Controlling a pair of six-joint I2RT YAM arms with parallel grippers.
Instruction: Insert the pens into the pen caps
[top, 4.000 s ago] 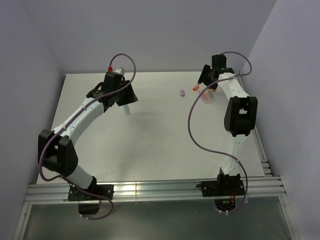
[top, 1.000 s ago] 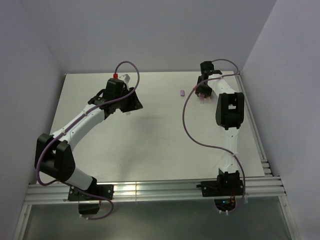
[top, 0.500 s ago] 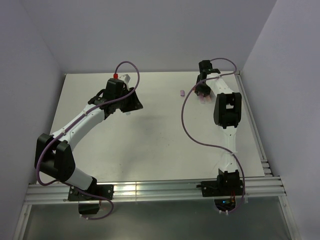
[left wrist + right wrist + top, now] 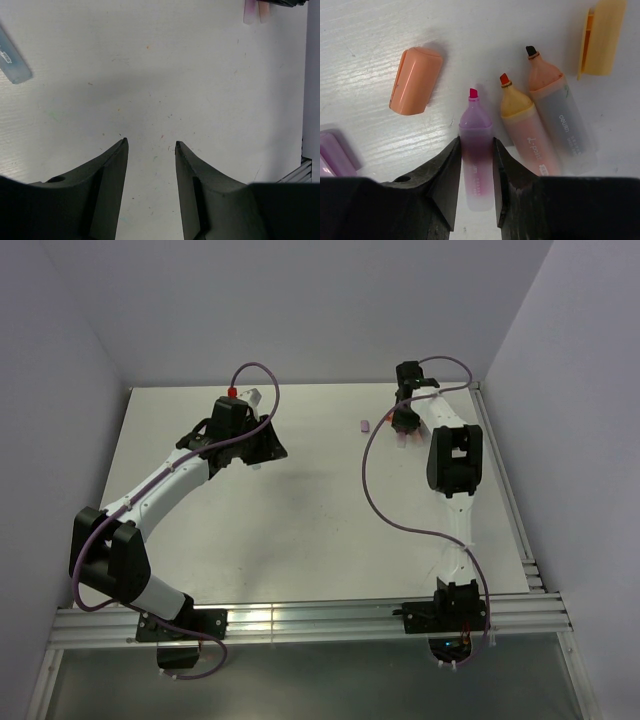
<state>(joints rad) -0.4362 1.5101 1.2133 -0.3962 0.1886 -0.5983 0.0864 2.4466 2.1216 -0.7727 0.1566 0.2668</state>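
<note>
In the right wrist view three uncapped pens lie side by side, tips pointing away. My right gripper (image 4: 476,142) is shut on the purple pen (image 4: 477,150), a jaw pressed against each side. Beside it lie an orange-yellow pen (image 4: 525,125) and a peach-grey pen (image 4: 560,120). An orange pen cap (image 4: 415,80), a yellow cap (image 4: 602,35) and a purple cap (image 4: 335,152) lie around them. My left gripper (image 4: 150,142) stands open over bare table, with a light blue pen (image 4: 12,62) off to its left. From above, the right gripper (image 4: 405,430) is at the far right of the table.
A small purple cap (image 4: 364,425) lies just left of the right gripper. The left gripper (image 4: 262,455) hovers at the far left-centre of the white table (image 4: 320,530). Walls close in the table at the left, back and right.
The right jaws have closed in from a wider gap onto the purple pen. Both arms have moved a little in the last second.
</note>
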